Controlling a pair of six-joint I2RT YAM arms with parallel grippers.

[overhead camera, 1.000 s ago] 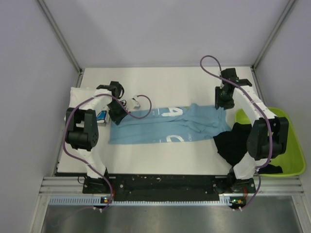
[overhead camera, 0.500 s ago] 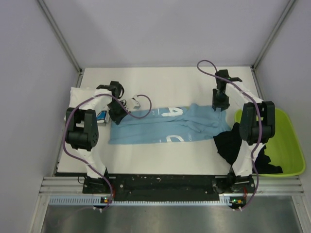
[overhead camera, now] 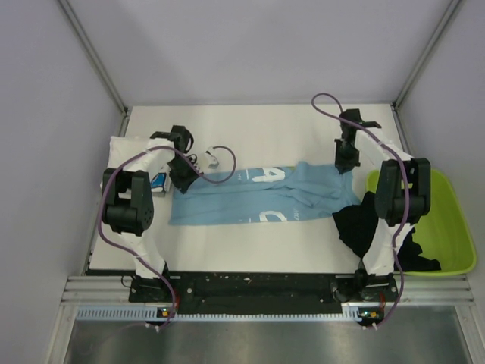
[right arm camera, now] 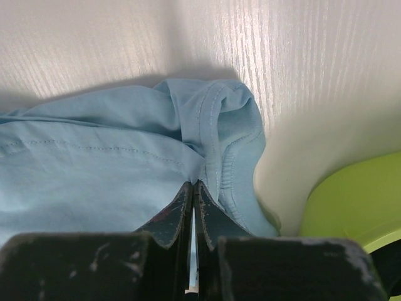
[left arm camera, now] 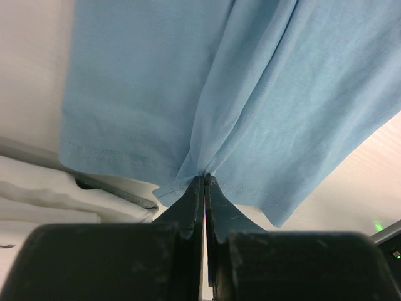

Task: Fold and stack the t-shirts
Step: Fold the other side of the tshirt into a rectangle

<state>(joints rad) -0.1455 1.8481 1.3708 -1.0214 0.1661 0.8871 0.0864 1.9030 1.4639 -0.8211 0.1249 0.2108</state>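
Note:
The light blue t-shirt (overhead camera: 258, 196) with white print lies stretched across the middle of the table. My left gripper (overhead camera: 183, 179) is shut on its left hem, seen pinched in the left wrist view (left arm camera: 205, 178). My right gripper (overhead camera: 345, 163) is shut on its right end near the collar, seen in the right wrist view (right arm camera: 193, 184). The black t-shirt (overhead camera: 364, 224) hangs over the rim of the lime-green bin (overhead camera: 455, 227). A white shirt (overhead camera: 125, 150) lies folded at the far left, behind the left arm.
The lime-green bin stands at the right table edge and shows in the right wrist view (right arm camera: 357, 194). Grey walls enclose the table on three sides. A small blue and white object (overhead camera: 158, 182) lies by the left arm.
My right arm has swung back from the bin side, its elbow now over the bin's left rim; its gripper stays on the shirt's right end. The left arm has not moved.

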